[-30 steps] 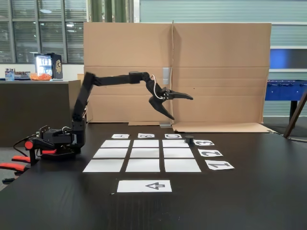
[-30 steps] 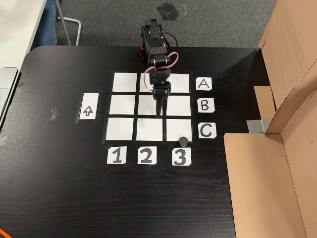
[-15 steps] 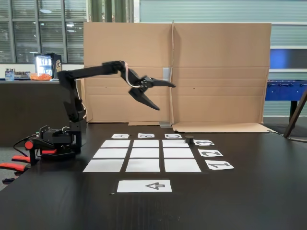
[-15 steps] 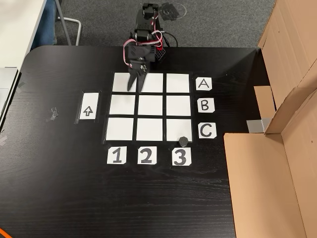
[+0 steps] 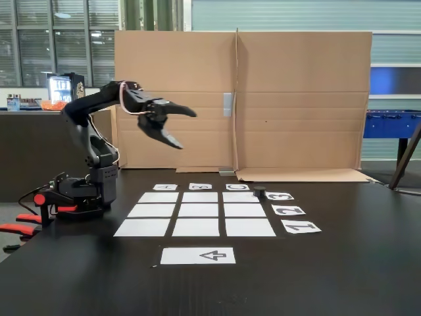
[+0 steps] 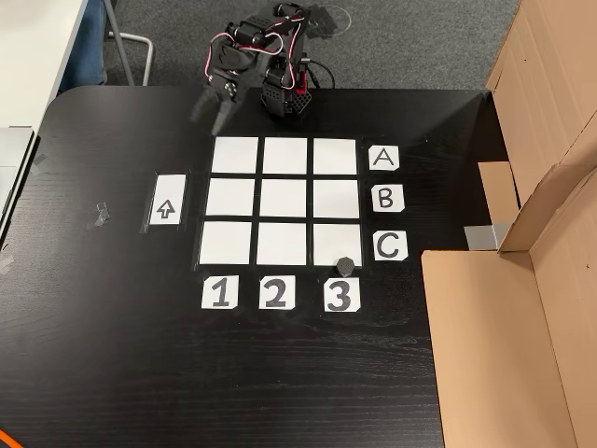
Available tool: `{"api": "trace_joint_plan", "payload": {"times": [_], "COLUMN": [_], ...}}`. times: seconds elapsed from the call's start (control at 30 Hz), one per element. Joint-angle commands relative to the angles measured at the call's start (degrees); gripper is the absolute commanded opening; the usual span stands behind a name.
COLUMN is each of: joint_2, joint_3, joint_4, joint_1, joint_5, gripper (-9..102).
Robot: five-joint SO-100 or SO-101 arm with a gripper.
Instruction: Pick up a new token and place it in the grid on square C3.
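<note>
one token (image 6: 344, 264) is seen, a short black cylinder standing upright at the outer edge of square c3 (image 6: 334, 241), on the side facing the "3" label (image 6: 340, 295); in the side fixed view it sits at the far right corner of the grid (image 5: 197, 210), just beside that label. whether its base lies fully on the white paper or partly on the dark gap cannot be told. judged from this, the placing looks done, or nearly so, with the token left close to the border rather than centred.

nine white squares are counted in the grid, three by three. six labels edge it: a, b, c on one side, 1, 2, 3 on another. one arrow sheet (image 6: 168, 200) lies apart, opposite the letter labels.

the gripper (image 6: 212, 110) is held high and well away from the token, folded back near the arm's base (image 6: 284, 93), probably to leave the grid unobstructed. its jaws are spread apart and nothing is held between them. cardboard panels (image 5: 240, 99) stand behind the table (image 6: 112, 327), seemingly as a plain backdrop.
</note>
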Motion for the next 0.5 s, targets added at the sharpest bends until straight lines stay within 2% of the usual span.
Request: {"api": "trace_joint_plan", "payload": {"times": [0.0, 0.37, 0.47], "joint_2": [6.1, 26.2, 31.8], "joint_3": [3.7, 21.5, 26.4], "joint_4": [-1.6, -3.7, -4.3], "joint_1": [4.9, 18.5, 23.4], "joint_5": [-1.8, -2.1, -2.1], "gripper": [34, 0, -1]}}
